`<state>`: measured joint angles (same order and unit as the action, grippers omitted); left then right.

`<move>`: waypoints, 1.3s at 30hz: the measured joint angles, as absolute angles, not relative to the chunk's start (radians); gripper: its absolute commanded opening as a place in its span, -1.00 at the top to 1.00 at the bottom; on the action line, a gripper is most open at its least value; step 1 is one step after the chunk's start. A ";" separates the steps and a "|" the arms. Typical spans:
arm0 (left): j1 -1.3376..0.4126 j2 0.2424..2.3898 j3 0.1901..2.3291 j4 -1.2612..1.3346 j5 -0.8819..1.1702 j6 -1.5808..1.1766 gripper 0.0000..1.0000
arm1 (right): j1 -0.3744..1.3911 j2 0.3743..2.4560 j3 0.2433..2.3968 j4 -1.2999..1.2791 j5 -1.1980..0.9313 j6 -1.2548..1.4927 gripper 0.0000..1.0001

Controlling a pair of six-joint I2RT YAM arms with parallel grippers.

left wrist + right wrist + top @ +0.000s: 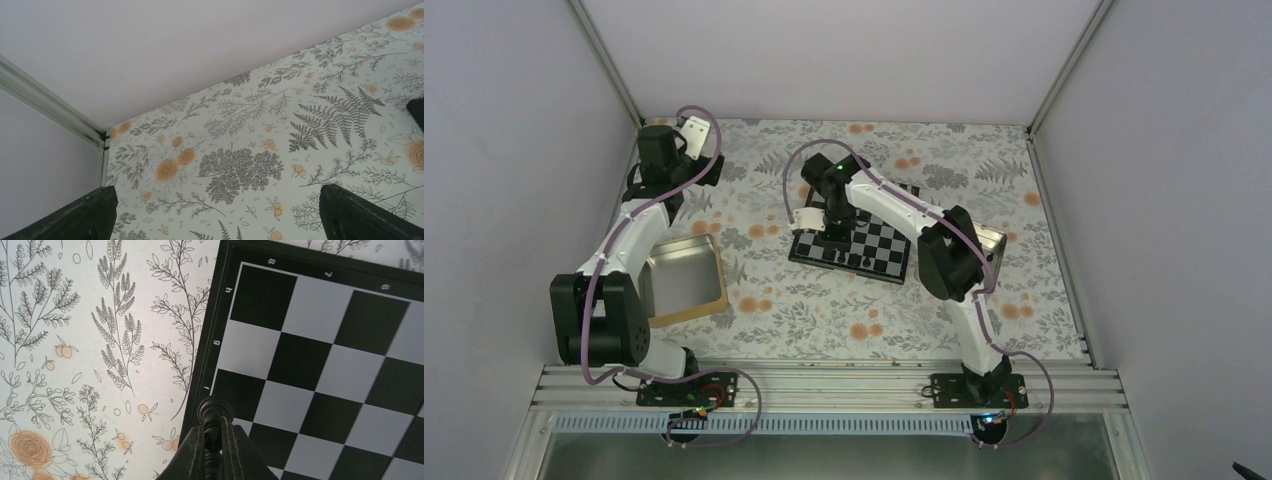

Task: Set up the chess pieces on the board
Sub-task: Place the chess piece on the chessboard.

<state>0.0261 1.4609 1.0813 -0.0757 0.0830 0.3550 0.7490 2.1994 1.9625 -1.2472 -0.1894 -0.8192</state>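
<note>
**Right claw (214, 435) clamped on a black piece (215, 409) at the board (300, 360) edge.**
The piece likely needed centring over an edge square and lowering upright before release; left claw (220, 215) gaped apart, empty.

The table (824, 310) under my arms is a flat top covered all over in a pale print of grey ferns, leafy sprigs and orange flowers. Lying directly on it are three things: a chessboard (879, 245) near the middle, turned slightly askew to the table's edges; a gold-rimmed tin (686, 280) at my left, nearer my bases and also skewed; and a silver tin (992, 240) just beside the chessboard's right end, mostly hidden behind my right arm. My right wrist view shows the chessboard's black border lying flat on the print.
</note>
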 measured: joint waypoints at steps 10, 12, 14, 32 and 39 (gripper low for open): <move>0.031 1.457 1.079 -0.070 0.088 0.355 -1.00 | 0.752 2.215 1.934 -1.231 -0.189 -0.820 0.89; 0.031 1.457 1.077 -0.063 0.088 0.355 -1.00 | 0.752 2.216 1.934 -1.227 -0.189 -0.819 0.89; 0.031 1.457 1.075 -0.059 0.089 0.355 -1.00 | 0.752 2.216 1.932 -1.223 -0.189 -0.820 0.89; 0.039 1.457 1.054 -0.039 0.106 0.354 -1.00 | 0.752 2.246 1.928 -1.187 -0.171 -0.819 0.89; 0.043 1.457 1.045 -0.038 0.109 0.354 -1.00 | 0.751 2.246 1.928 -1.185 -0.170 -0.819 0.75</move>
<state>0.0433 1.4570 1.0447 -0.0380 0.1093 0.3542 0.7513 2.2459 1.9278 -1.1847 -0.1703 -0.8192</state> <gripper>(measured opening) 0.999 0.092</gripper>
